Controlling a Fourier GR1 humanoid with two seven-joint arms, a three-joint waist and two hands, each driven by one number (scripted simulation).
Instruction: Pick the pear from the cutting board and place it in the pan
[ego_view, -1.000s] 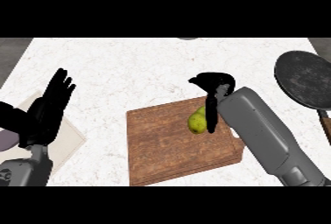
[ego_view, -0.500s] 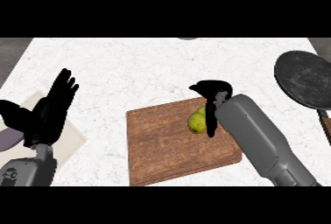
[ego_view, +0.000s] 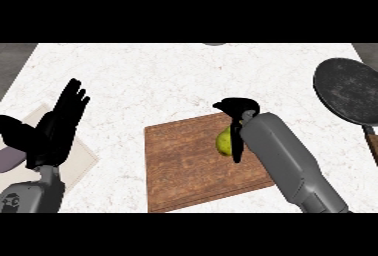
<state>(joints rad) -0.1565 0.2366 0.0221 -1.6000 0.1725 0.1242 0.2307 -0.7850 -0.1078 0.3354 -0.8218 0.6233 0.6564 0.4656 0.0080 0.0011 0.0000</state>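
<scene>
A one-sided hold before the lift

The left hand (ego_view: 55, 131) rests spread, fingers up, near the left edge. The pear (ego_view: 222, 142) lies on the cutting board (ego_view: 188, 172), with the right hand (ego_view: 238, 108) curled over its top and right side. Caught so lopsidedly, it could slip free and roll, never reaching the pan (ego_view: 348, 90).

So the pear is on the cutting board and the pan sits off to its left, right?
No. The head view shows the pan to the right of the cutting board, not the left. The pear is on that cutting board, as you said.
</scene>
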